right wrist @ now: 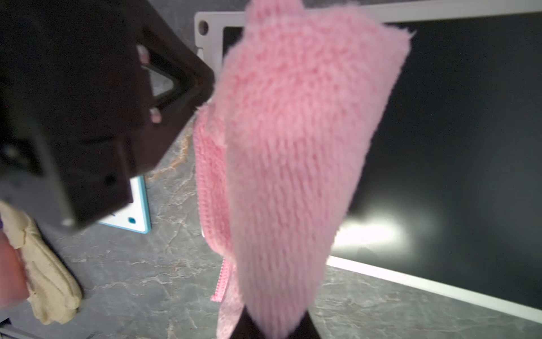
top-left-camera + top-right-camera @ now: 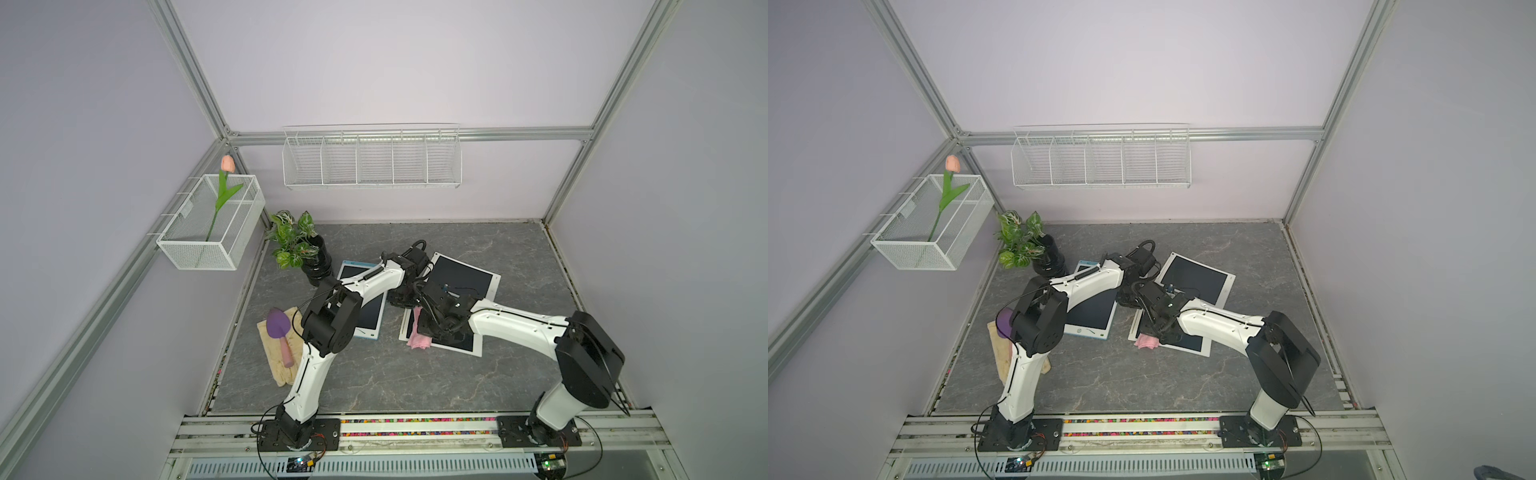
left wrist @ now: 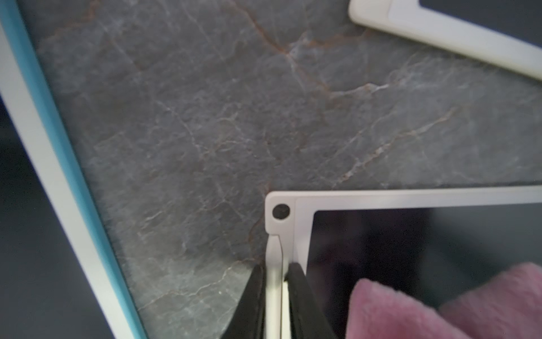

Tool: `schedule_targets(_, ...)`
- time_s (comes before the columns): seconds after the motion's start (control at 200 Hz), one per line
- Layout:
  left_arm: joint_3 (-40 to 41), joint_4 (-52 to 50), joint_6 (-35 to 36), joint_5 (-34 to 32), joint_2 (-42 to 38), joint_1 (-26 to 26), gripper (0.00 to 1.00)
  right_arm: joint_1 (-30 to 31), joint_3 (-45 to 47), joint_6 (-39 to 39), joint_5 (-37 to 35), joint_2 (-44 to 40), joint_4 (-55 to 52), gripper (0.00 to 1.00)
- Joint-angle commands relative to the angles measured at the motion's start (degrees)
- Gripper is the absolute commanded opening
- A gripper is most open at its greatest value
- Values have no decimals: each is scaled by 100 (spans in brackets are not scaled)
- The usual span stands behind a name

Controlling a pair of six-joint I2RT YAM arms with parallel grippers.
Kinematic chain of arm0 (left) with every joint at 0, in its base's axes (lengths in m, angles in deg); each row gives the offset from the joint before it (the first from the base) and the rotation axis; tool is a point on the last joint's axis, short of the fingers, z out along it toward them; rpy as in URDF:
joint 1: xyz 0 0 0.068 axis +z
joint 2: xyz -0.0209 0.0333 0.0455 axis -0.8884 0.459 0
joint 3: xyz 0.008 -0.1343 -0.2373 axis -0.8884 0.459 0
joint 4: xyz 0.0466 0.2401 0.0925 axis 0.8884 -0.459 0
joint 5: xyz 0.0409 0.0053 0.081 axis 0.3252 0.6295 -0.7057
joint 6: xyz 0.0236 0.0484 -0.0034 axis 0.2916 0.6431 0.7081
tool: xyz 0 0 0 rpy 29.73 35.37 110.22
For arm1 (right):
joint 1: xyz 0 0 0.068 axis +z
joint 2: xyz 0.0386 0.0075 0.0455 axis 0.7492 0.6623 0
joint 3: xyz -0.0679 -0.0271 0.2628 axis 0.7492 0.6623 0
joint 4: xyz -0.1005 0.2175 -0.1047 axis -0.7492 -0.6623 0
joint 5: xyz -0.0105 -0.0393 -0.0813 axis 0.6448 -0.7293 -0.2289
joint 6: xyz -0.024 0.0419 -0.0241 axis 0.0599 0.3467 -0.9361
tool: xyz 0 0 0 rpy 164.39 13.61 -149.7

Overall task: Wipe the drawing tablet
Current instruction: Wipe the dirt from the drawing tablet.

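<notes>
In a top view, we see the white drawing tablet [image 2: 459,341] lying flat on the grey table [image 2: 374,382], near the middle of the frame. The pink cloth [image 2: 419,341] sits at its lower left corner. Both arms bend over it.

In the left wrist view, the left claw [image 3: 275,268] is clenched on the tablet's white edge, at the bottom middle.

In the right wrist view, the right claw [image 1: 275,323] at the bottom grasps the fluffy cloth. The cloth covers the left part of the dark screen.
</notes>
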Motion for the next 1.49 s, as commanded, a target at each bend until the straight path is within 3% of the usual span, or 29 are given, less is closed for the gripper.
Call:
schedule_targets(0.0,329,-167,-7,114,286,-72,18,-250,474,43,56,-344,-189,7)
schedule_targets(0.16,338,-155,3,108,280,-79,18,-812,1704,57,108,-1267,-536,7)
schedule_targets(0.335,371,-141,-1,92,269,-81,18,-1033,2256,-5,-16,-2104,-860,7)
schedule_targets(0.435,397,-141,-9,80,268,-81,18,-698,1792,-6,9,-1545,-696,7)
schedule_targets(0.54,402,-148,-4,73,267,-74,18,-244,701,-120,72,-475,-617,7)
schedule_targets(0.66,408,-150,-7,81,259,-74,19,-120,194,-109,236,38,-285,7)
schedule_targets(0.8,400,-132,-33,108,271,-76,18,-256,454,-134,250,-100,-340,7)
schedule_targets(1.08,382,-141,2,81,285,-74,18,-897,2178,-152,22,-1731,-797,7)
schedule_targets(1.38,373,-149,-7,77,292,-81,18,-164,805,-105,175,-512,-560,7)
schedule_targets(1.49,373,-140,-22,88,296,-81,18,-197,683,-197,158,-496,-620,7)
